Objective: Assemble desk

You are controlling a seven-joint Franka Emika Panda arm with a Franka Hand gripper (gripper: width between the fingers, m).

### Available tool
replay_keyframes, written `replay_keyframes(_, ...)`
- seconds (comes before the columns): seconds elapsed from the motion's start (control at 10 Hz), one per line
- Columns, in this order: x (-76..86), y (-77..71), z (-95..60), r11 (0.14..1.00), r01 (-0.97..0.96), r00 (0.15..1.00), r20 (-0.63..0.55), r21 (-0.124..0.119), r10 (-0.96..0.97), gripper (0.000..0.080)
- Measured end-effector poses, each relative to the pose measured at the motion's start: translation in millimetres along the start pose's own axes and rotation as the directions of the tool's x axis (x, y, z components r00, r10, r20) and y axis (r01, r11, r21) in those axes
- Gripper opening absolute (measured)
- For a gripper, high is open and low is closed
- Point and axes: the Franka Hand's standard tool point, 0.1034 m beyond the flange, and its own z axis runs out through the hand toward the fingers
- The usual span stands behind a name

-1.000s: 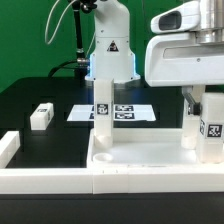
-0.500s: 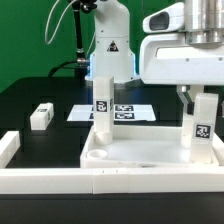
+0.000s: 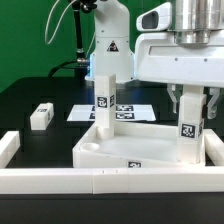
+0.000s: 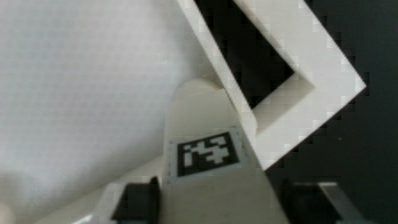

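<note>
Three legs are standing upright on the panel (image 3: 130, 152) in the exterior view: one (image 3: 104, 103) at centre frame, another at right, under the gripper (image 3: 190, 108), and one mostly hidden behind the right leg. The fingers (image 3: 176, 104) are sitting on either side of that right leg's upper end, narrowed around it and gripping it. In the wrist view the same leg (image 4: 210, 150) is showing its tag between the two dark fingertips (image 4: 135, 197), with the panel's rim (image 4: 311, 75) running beyond it. A fourth leg (image 3: 41, 116) is lying on the black table (image 3: 40, 95) at left of the exterior frame, well apart from the panel. The marker board (image 3: 128, 111) is lying behind the centre leg. White wall segments (image 3: 60, 182) are crossing the bottom of the frame.
</note>
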Motion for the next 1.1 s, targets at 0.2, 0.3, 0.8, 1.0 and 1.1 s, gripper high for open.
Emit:
replay_keyframes(0.2,11.6,1.4,-18.4,0.999,0.041,0.999,0.001,0.025,-0.042,0.0505)
replay_keyframes(0.3,27.7,7.3,-46.8,0.997,0.059,0.998,-0.003,0.054,-0.059,0.0619)
replay_keyframes(0.8,34.6,11.9,-56.2,0.997,0.058,0.998,-0.003,0.06,-0.058,0.0649)
replay_keyframes(1.0,43.4,29.0,-58.1,0.986,0.154,0.988,-0.019,0.069,-0.153,0.0649)
replay_keyframes(1.1,52.0,53.0,-65.9,0.973,0.223,0.975,-0.021,0.068,-0.222,0.0649)
